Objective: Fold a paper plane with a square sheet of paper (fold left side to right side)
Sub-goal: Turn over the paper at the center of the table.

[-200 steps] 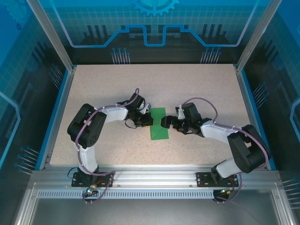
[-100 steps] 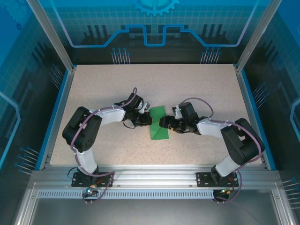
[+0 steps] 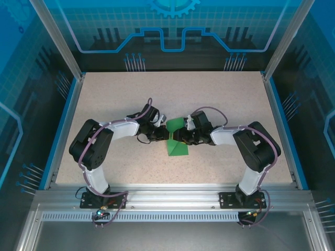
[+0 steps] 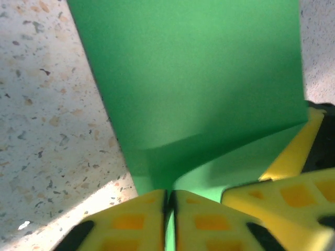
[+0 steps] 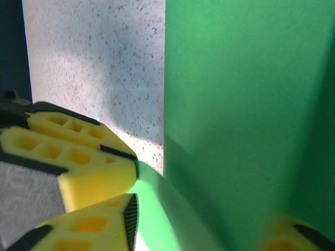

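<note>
Left gripper (image 4: 170, 203) at 9 o'clock and right gripper (image 5: 134, 187) at 3 o'clock, arms low with elbows out, the left pinching the square sheet of paper (image 3: 178, 150), the right closing on it. Open tabletop (image 3: 220, 99) lies toward 12 o'clock.

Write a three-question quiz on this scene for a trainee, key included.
1. True or false: the left gripper is open and clear of the green paper.
2. What does the right gripper grip? A) the paper's edge B) a cable C) nothing
3. Fill in: the grippers' fingers are coloured ____.
Key: 1 false, it is shut on the paper; 2 C; 3 yellow.
</note>
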`<action>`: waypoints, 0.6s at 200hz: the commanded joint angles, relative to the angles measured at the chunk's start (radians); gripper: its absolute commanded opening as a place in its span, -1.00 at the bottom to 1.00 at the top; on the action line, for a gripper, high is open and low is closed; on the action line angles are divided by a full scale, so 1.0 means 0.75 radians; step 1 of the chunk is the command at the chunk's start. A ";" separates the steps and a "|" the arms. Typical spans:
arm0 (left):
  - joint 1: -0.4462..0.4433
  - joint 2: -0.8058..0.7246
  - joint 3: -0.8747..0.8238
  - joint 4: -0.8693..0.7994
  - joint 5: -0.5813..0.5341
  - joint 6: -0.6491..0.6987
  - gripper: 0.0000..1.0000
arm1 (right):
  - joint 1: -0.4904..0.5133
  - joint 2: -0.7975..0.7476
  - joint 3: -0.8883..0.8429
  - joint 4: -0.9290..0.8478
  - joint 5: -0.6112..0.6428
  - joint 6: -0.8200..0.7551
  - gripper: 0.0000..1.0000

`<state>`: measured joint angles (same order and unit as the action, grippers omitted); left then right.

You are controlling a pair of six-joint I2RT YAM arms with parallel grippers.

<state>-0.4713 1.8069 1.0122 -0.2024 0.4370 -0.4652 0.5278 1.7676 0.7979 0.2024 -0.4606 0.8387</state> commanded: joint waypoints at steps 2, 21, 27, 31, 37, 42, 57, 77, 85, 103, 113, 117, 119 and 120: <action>0.021 -0.057 -0.020 0.006 -0.014 0.019 -0.60 | 0.017 0.019 0.034 -0.029 -0.014 -0.012 -0.39; 0.033 -0.078 -0.031 0.015 -0.015 0.006 -0.50 | 0.016 0.011 0.040 -0.055 -0.006 -0.028 -0.62; 0.038 -0.088 -0.039 0.021 -0.015 0.001 -0.45 | 0.016 0.006 0.041 -0.057 -0.006 -0.033 -0.69; 0.042 -0.096 -0.042 0.025 -0.015 -0.002 -0.38 | 0.016 0.002 0.040 -0.056 -0.004 -0.038 -0.74; 0.048 -0.110 -0.048 0.027 -0.015 -0.007 -0.27 | 0.016 -0.007 0.040 -0.061 -0.005 -0.046 -0.80; 0.052 -0.123 -0.055 0.030 -0.015 -0.009 -0.19 | 0.016 -0.015 0.039 -0.063 -0.003 -0.053 -0.83; 0.068 -0.174 -0.077 0.033 -0.030 -0.016 0.07 | 0.014 -0.047 0.044 -0.077 0.011 -0.084 -0.91; 0.090 -0.267 -0.112 0.034 -0.072 -0.029 0.33 | 0.002 -0.102 0.048 -0.091 0.013 -0.143 -0.92; 0.103 -0.308 -0.129 0.037 -0.085 -0.038 0.43 | -0.007 -0.127 0.050 -0.097 0.009 -0.172 -0.92; 0.129 -0.412 -0.165 0.037 -0.118 -0.058 0.82 | -0.041 -0.190 0.058 -0.116 -0.011 -0.233 -0.92; 0.142 -0.481 -0.185 0.037 -0.134 -0.059 0.97 | -0.065 -0.226 0.069 -0.126 -0.032 -0.263 -0.92; 0.147 -0.509 -0.191 0.040 -0.137 -0.060 0.97 | -0.075 -0.242 0.074 -0.127 -0.042 -0.271 -0.92; 0.150 -0.524 -0.194 0.042 -0.137 -0.061 0.97 | -0.080 -0.249 0.075 -0.127 -0.047 -0.275 -0.92; 0.151 -0.531 -0.197 0.042 -0.138 -0.061 0.97 | -0.084 -0.252 0.076 -0.127 -0.051 -0.278 -0.92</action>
<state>-0.3847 1.5215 0.8989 -0.1822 0.3759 -0.4961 0.5106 1.6547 0.8131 0.1310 -0.4591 0.7147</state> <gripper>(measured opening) 0.964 0.047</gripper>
